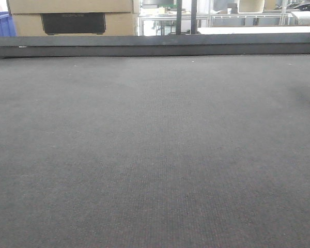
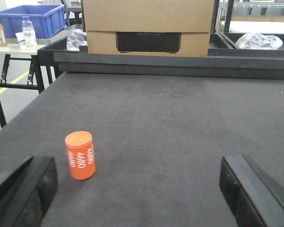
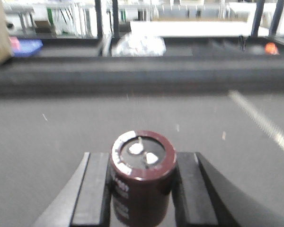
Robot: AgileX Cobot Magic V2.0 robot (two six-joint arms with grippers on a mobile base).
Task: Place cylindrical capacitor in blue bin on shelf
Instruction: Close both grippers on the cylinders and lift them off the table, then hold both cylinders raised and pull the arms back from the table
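My right tool (image 3: 142,191) is closed on the cylindrical capacitor (image 3: 142,163). Its two flat black fingers (image 3: 91,189) press on the left and right sides of the body. The capacitor is upright, a short round can with a smooth dark brown sleeve. It has a silvery rim around the top, two small pale terminals on the top face and some pale print on the side. From the right wrist view I cannot tell if its bottom touches the worktop or is a little above it. The background there is blurred, but I see dark rails and a shiny crumpled bag.

My left tool (image 2: 139,189) is open wide and holds nothing. Its two blocky black fingers (image 2: 35,189) stand far apart at the lower corners of the left wrist view. Just beside the left finger stands an orange cylinder (image 2: 80,155) on the worktop, upright, with a flat top and white print along its side. It is not touching the finger.

The worktop (image 1: 155,155) is covered with a dark grey mat of fine woven texture. At its far edge runs a low dark ledge, and behind it sit two plain cardboard boxes (image 2: 149,19), one on the other. The lower box has a black rectangular panel. On a side table to the left are a blue crate (image 2: 31,20) of ribbed plastic and two small bottles (image 2: 28,33).
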